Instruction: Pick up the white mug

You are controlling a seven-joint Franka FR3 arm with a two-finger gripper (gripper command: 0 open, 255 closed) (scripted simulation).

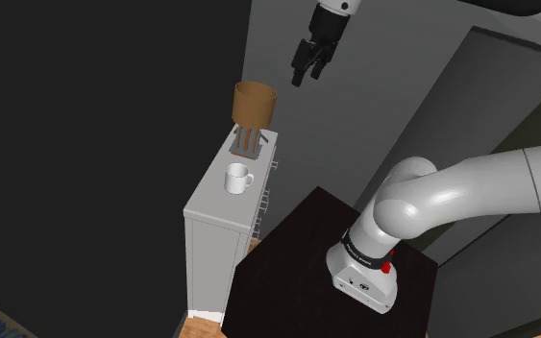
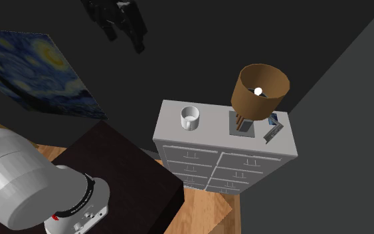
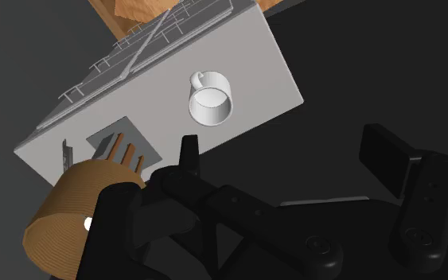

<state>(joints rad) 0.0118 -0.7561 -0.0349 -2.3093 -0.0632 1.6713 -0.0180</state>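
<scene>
The white mug (image 1: pixel 238 179) stands upright on the top of a white dresser (image 1: pixel 212 204), handle turned toward the drawer-front side. In the second exterior view the mug (image 2: pixel 190 118) sits near the left end of the dresser top (image 2: pixel 169 126). My black gripper (image 1: pixel 307 75) hangs high above the dresser, well clear of the mug and nearer the mug end. It shows at the top edge of the second exterior view (image 2: pixel 125 33). In the wrist view the gripper (image 3: pixel 286 155) is open with nothing between its fingers, and the mug (image 3: pixel 211 102) lies far beyond them.
A lamp with a brown shade (image 1: pixel 255 104) on a square base stands at the dresser's far end, beside a small tilted frame (image 2: pixel 272 129). The dark stand (image 1: pixel 326 278) sits close to the dresser. A starry painting (image 2: pixel 36 66) leans at the left. Wooden floor (image 2: pixel 205 213) lies below.
</scene>
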